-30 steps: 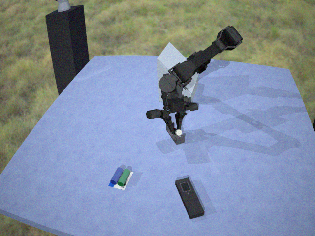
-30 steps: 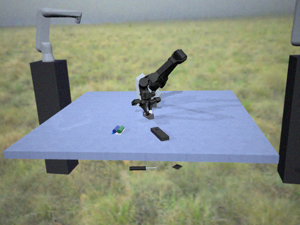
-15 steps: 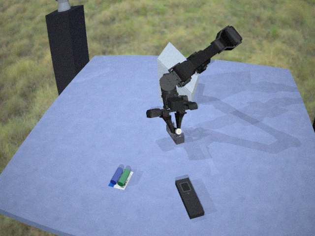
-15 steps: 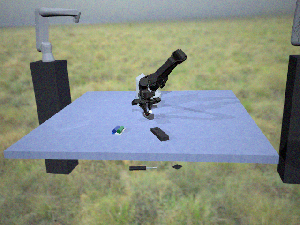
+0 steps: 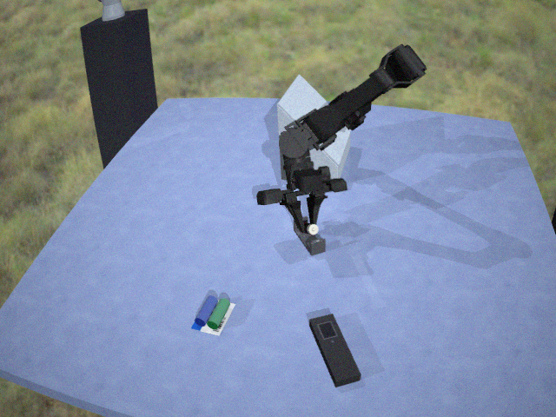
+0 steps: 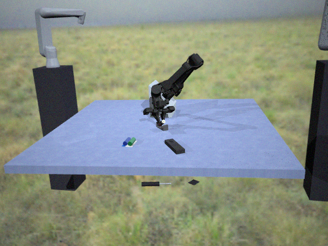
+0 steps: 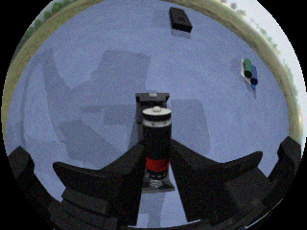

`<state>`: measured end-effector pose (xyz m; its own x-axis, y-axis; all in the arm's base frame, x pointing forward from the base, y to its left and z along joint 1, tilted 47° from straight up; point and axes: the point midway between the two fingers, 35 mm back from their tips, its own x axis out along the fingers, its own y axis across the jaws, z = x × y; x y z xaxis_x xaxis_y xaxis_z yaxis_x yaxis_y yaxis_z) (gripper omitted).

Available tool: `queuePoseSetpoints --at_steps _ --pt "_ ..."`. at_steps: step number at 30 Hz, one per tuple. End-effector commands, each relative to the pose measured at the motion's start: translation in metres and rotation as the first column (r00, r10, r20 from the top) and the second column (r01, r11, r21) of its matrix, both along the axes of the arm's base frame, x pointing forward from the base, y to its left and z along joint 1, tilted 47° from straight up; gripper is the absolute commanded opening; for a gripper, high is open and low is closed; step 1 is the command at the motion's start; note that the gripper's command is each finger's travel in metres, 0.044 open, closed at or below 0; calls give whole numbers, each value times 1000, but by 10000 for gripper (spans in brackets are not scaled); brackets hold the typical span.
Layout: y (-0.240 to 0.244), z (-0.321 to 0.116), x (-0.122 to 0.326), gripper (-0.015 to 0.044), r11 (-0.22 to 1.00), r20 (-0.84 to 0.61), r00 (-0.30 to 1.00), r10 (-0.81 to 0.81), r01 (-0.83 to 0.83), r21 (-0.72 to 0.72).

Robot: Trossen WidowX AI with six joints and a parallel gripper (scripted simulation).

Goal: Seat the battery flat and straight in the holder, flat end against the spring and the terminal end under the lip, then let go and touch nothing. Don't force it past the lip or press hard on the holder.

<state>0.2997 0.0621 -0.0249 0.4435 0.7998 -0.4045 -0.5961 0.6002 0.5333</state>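
The battery [image 5: 313, 229] [image 6: 163, 121] [image 7: 157, 134] is black with a red band and a pale terminal end. It is tilted, with the terminal end raised above the holder and facing away from the arm. The black holder [image 5: 317, 246] [image 6: 164, 128] [image 7: 142, 102] lies on the table beneath it. Its spring [image 7: 155, 183] shows just beyond the battery's flat end in the wrist view; whether they touch I cannot tell. The lip end shows past the terminal end, which is not under the lip. My gripper [image 5: 307, 223] [image 7: 156, 143] is shut on the battery's sides. The fingers hide part of the holder.
A black box with a square window [image 5: 340, 356] [image 6: 175, 146] [image 7: 180, 20] lies nearer the front. A blue cylinder [image 5: 206, 310] and a green cylinder [image 5: 218, 314] [image 7: 247, 68] lie on a card to its left in the top and exterior views. A pale block [image 5: 301, 96] stands behind the gripper.
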Motion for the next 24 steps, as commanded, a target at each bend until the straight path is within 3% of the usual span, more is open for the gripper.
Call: queuePoseSetpoints --at_steps 1,24 --pt "-1 -4 -7 72 1000 -15 1000 -5 5 -3" --pt "0 -9 3 72 998 -56 998 20 -24 -62"
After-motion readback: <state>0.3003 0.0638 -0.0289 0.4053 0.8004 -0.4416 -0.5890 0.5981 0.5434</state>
